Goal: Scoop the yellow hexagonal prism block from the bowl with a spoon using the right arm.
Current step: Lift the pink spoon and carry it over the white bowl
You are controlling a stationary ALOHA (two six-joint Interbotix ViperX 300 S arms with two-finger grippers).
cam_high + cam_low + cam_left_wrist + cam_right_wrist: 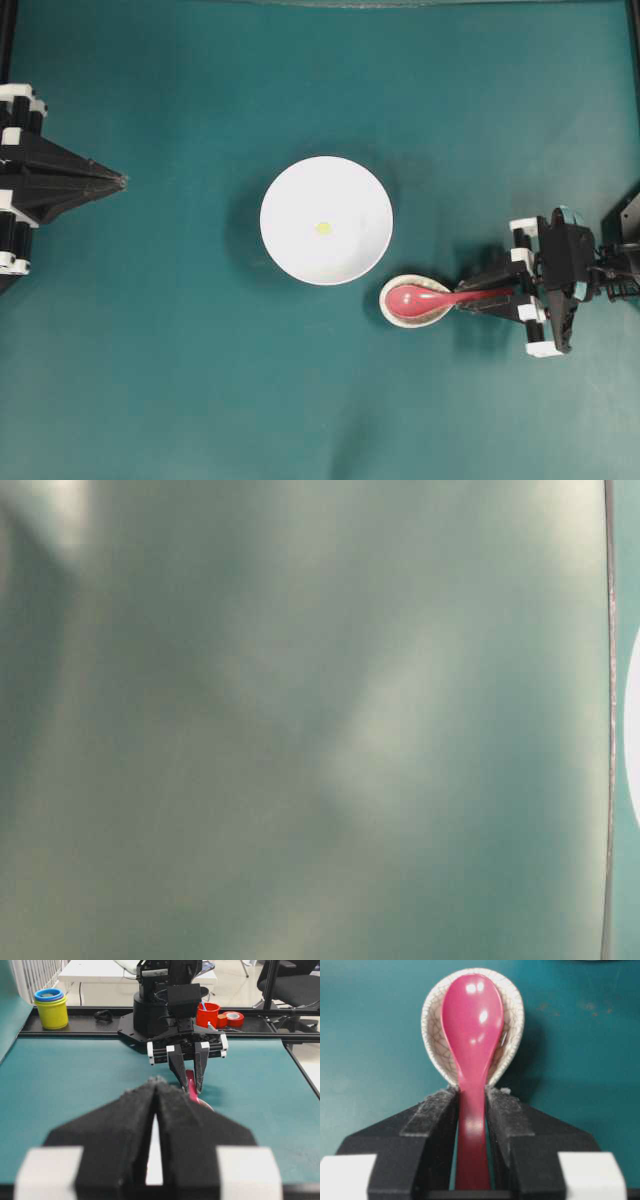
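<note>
White bowl (326, 220) mid-table, yellow block (323, 228) lay inside, pink spoon (471, 1050) rested in speckled dish (512, 1020) right of bowl, right gripper (471, 1110) clasped its handle, left gripper (156, 1092) clenched, idle at left.

**Bystanders Around the Teal Mat**

Spreading wide and flat, covering the whole work surface: a teal mat (150, 390). Sitting on the mat's right half, a little below its middle in the overhead view: a small oval beige dish (512, 1035), showing a fine dark crackle pattern. Running along the mat's far edge in the left wrist view: a black ledge (75, 1027). Standing on that ledge at the mat's far left corner: a yellow cup (51, 1014), wearing a blue ring (49, 994) on top. Resting further right along the same edge: a red cup (209, 1014) and, just beside it, a red tape roll (233, 1018). Waiting beyond the mat's far right corner: a black office chair (290, 980).
</note>
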